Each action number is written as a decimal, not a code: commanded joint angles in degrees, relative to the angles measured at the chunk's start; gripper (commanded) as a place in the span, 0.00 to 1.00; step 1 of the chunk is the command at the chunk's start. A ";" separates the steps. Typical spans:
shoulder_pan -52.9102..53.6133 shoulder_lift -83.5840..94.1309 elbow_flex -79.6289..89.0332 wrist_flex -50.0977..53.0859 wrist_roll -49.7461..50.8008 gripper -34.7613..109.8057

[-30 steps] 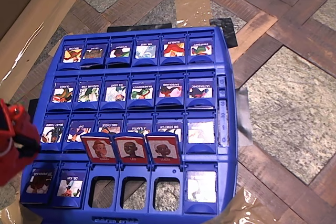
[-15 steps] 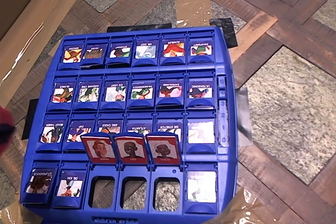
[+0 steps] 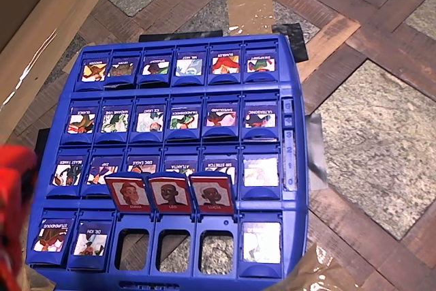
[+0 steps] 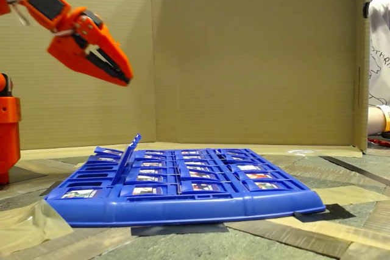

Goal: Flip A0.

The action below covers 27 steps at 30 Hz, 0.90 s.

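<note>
A0 [image 3: 51,235] lies flat in the bottom-left slot of the blue game board [image 3: 293,66] in the overhead view, blue face up with the caption "STUPENDOUS". Beside it on the right lies the "DR. ION" tile [image 3: 92,240]. My orange gripper [image 4: 124,72] hangs high above the board's left end in the fixed view, pointing down to the right, its jaws together with nothing between them. In the overhead view the gripper [image 3: 13,202] is a blurred red shape at the left edge, just left of A0.
Three red-framed portrait tiles [image 3: 170,192] stand upright in the bottom row, right of the two flat ones. The other tiles lie flat. A cardboard wall [image 4: 244,53] stands behind the board. A person's sleeve and hand [image 4: 379,89] show at the right edge.
The gripper slid almost out of the overhead picture to the left, then came back in as a larger blurred shape at the left edge. A0 and the "DR. ION" tile have shifted slightly in their slots; the other tiles have not moved.
</note>
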 commanded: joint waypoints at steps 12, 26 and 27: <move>3.69 15.64 1.67 17.31 -11.60 0.24; 1.14 16.44 18.81 -56.69 22.24 0.24; 1.14 16.44 20.21 -63.37 24.52 0.24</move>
